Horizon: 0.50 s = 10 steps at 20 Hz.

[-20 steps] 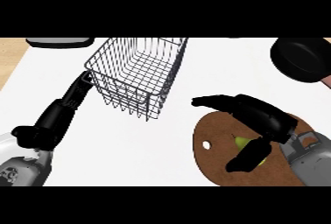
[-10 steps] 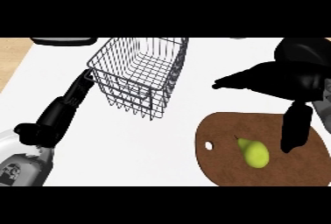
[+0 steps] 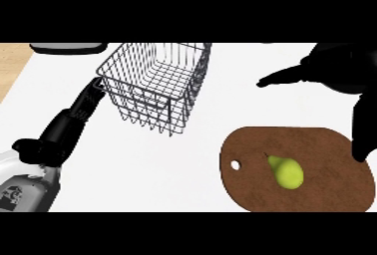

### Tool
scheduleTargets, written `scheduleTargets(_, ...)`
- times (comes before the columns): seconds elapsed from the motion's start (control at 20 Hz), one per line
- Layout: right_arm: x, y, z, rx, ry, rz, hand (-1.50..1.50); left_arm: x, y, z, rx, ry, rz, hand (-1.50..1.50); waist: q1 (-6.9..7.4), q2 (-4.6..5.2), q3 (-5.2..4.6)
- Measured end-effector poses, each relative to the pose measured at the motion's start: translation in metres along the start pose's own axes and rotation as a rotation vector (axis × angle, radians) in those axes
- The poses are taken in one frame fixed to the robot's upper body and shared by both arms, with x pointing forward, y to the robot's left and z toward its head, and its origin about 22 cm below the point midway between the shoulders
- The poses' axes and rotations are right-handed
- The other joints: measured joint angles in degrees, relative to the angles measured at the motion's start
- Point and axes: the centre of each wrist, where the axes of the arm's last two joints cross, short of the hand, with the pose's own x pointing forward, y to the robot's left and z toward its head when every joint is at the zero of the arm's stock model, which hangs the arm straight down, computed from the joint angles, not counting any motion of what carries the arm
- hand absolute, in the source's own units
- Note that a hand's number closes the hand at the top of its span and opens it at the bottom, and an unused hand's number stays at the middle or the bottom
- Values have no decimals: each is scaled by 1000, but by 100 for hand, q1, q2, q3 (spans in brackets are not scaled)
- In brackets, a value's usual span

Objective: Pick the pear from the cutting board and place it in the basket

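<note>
wire basket (image 3: 154, 84) stands far left on the surface (image 3: 169, 169) | pear (image 3: 287, 173) lies on cutting board (image 3: 331, 191), near right; stem end far-left, long axis roughly near-far | right hand (image 3: 342, 69) above board's far right, fingers (image 3: 276, 79) spread, clear of pear | left hand (image 3: 87, 102) straight-fingered, just beside basket's left wall

Green pear (image 3: 287, 173) lies on a brown cutting board (image 3: 324, 187) near the right robot hand (image 3: 342, 69); an upright wire basket (image 3: 154, 84) stands beside the left robot hand (image 3: 88, 99).
</note>
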Motion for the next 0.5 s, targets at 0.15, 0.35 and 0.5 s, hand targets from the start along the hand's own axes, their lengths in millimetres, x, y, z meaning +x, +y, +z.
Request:
scheduleTargets(0.15, -7, -5, 4, -8, 2, -7, -150, -1, 1, -4, -4, -4, 0, 0, 2, 8, 2)
scheduleTargets(0.35, -18, 6, 0, -11, 7, -28, -150, -3, 3, 0, 4, 5, -6, 0, -4, 8, 6)
scheduleTargets(0.5, -23, 16, -9, -15, 4, -55, -150, -9, 0, 2, 4, 12, -1, 0, -14, 7, 7)
